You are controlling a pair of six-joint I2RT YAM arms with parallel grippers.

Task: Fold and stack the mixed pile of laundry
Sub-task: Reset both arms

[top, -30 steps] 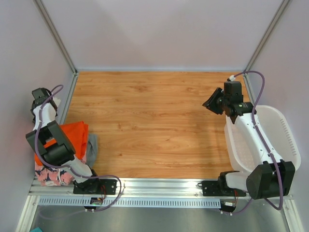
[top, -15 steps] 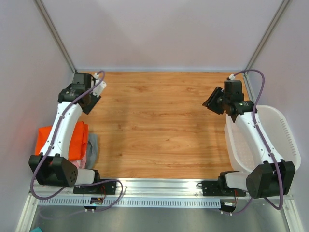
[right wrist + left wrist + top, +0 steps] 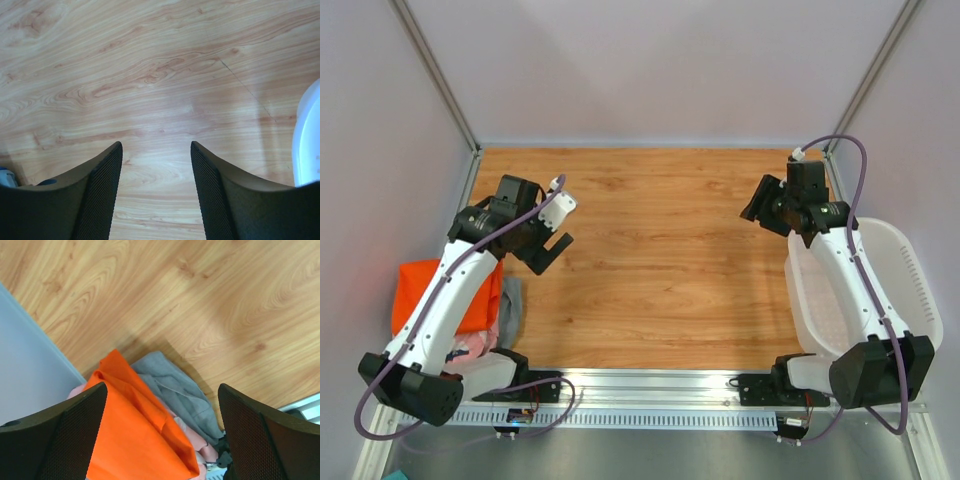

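My left gripper (image 3: 558,226) spread, empty, above bench (image 3: 660,260). Below it, orange garment (image 3: 135,430) atop grey garment (image 3: 175,390). Folding looks finished: stay high, avoid snagging. My right gripper (image 3: 155,147) also spread, empty.

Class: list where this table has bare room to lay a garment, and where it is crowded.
The table is bare across its middle and far half, between the left gripper and right gripper. Crowded: the near-left corner, with orange garment and grey garment, and the right edge, with the white basket.
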